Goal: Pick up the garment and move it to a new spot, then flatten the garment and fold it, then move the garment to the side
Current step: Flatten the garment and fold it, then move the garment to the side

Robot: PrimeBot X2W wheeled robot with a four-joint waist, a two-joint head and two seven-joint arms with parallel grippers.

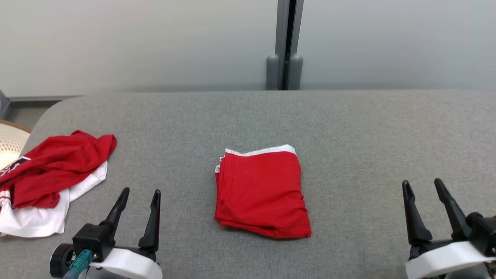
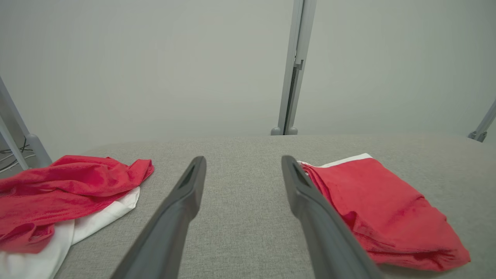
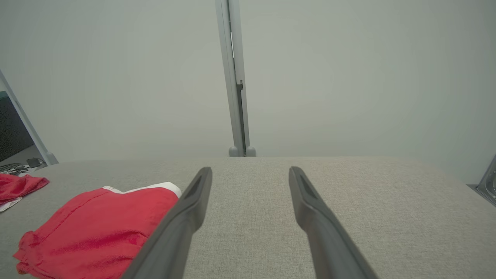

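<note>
Folded and waiting: a red garment (image 1: 262, 192) with a white band lies in a neat, thick square at the middle of the grey table (image 1: 368, 124), between the two grippers and touched by neither. The left gripper (image 1: 141, 191) and the right gripper (image 1: 421, 182) hang near the table's front edge, well apart from each other. Both have their fingers spread and nothing in them.

By the look of it, the picking up, flattening and folding are done. The layers sit stacked, their edges showing along the fold's left side, with only a slight bulge at the near right corner. What appears to be left is the last step — carrying the fold off to the side without letting the layers slip.

A loose pile (image 1: 50, 178) of red and white cloth lies at the table's left end, well apart from the fold. Which side the fold is meant for cannot be told.
</note>
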